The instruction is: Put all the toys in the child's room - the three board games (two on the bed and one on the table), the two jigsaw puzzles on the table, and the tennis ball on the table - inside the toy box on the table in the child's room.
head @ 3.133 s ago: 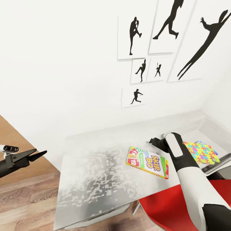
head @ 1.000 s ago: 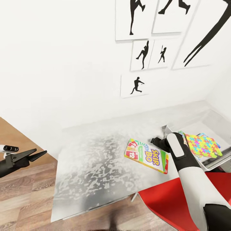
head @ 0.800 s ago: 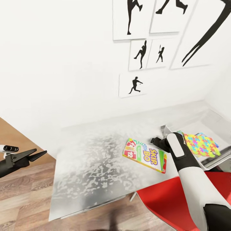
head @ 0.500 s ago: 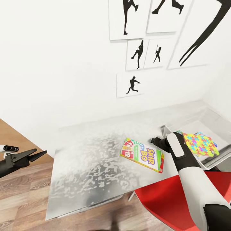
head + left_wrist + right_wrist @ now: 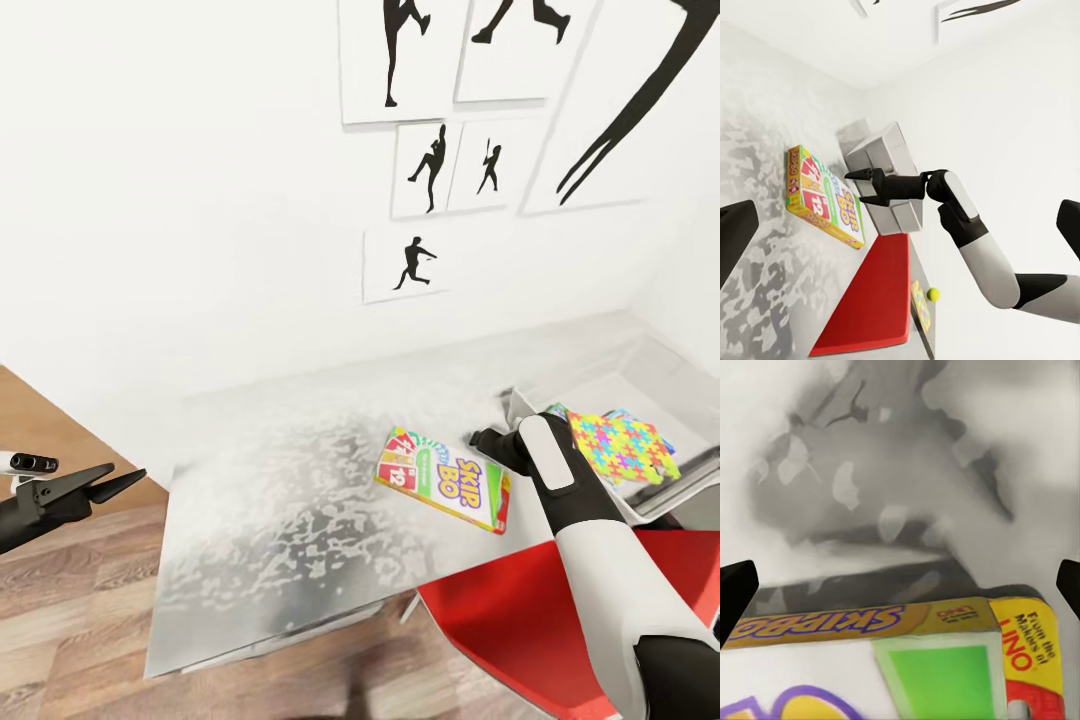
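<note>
- Lying flat on the pale table [image 5: 280, 520], the Skip-Bo board game [image 5: 443, 479] sits towards its right end, just left of the toy box [image 5: 640, 380].
- A jigsaw puzzle [image 5: 622, 445] rests tilted inside the toy box, against its near wall.
- The right gripper [image 5: 482, 438] hovers over the far right end of the Skip-Bo board game; its spread finger [image 5: 736, 589] tips frame the box edge in the right wrist view, jaws apart and gripping nothing.
- The left gripper [image 5: 105, 482] hangs off the table's left end above the wood floor [image 5: 70, 610], parted and empty.
- The tennis ball [image 5: 934, 294] shows in the left wrist view beyond the red chair [image 5: 520, 630].
</note>
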Motion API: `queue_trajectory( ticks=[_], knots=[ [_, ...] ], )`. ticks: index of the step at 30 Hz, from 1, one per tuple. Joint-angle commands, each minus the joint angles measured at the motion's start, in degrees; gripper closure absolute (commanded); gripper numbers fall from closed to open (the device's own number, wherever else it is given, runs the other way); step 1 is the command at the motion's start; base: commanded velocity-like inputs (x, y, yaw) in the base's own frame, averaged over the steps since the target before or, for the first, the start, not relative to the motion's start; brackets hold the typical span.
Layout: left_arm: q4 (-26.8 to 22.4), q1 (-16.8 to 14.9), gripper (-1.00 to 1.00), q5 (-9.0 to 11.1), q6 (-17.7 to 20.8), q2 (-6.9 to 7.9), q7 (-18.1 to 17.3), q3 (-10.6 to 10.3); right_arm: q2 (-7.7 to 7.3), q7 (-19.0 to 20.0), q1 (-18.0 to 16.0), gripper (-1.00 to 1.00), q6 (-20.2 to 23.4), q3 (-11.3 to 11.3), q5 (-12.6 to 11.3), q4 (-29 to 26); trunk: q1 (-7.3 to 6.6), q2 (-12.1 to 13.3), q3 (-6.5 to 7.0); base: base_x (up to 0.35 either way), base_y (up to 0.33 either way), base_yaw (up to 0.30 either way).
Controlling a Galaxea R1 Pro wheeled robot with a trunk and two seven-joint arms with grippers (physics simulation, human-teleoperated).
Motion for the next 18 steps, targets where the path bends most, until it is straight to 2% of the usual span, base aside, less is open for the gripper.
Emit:
queue_trajectory(
  ticks=[1,18],
  knots=[
    [-0.01,-0.03,-1.00,0.18,0.51,0.02,-0.04,-0.01,-0.01,-0.57,-0.04,-1.00,0.10,0.00,-0.61,-0.06,0.03,-0.10,-0.09,-0.020,0.000,0.000],
    [-0.01,-0.03,-1.00,0.18,0.51,0.11,-0.04,-0.01,0.06,-0.57,-0.04,-1.00,0.10,0.03,-0.62,0.03,0.03,-0.10,-0.09,-0.056,0.044,0.000]
  ],
)
